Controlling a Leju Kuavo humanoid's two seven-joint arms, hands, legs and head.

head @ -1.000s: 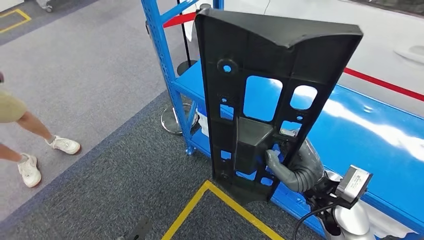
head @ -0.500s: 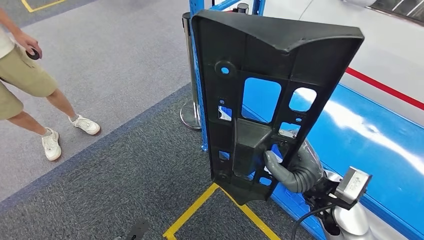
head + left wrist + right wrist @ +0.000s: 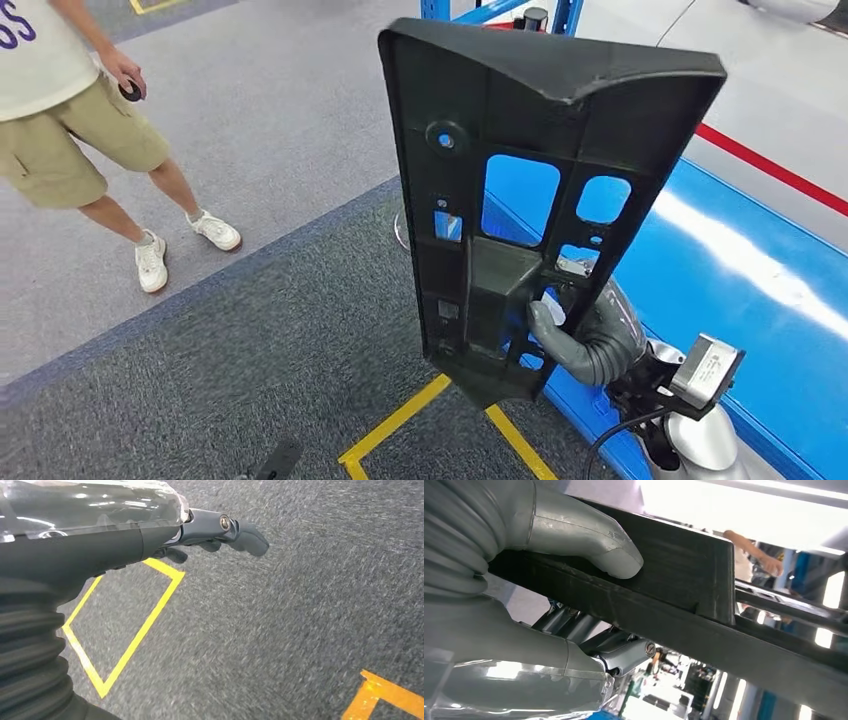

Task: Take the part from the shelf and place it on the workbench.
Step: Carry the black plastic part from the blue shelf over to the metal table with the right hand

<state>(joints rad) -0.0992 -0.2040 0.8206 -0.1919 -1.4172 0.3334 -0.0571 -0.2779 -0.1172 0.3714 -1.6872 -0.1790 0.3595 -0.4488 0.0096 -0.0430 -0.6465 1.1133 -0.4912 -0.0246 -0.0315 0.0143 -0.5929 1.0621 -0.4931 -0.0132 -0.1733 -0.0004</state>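
The part (image 3: 520, 190), a long black plastic panel pierced with cut-outs, is held upright in the air, wide end on top. It is gripped near its lower middle by the right hand (image 3: 585, 335), in front of the blue shelf (image 3: 740, 270).

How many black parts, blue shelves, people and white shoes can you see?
Black part: 1, gripped by the right hand
Blue shelf: 1
Person: 1
White shoes: 2
Total: 5

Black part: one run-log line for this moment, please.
right hand: grips black part, upright | left hand: empty, over carpet | blue shelf: behind part | placement: not yet done
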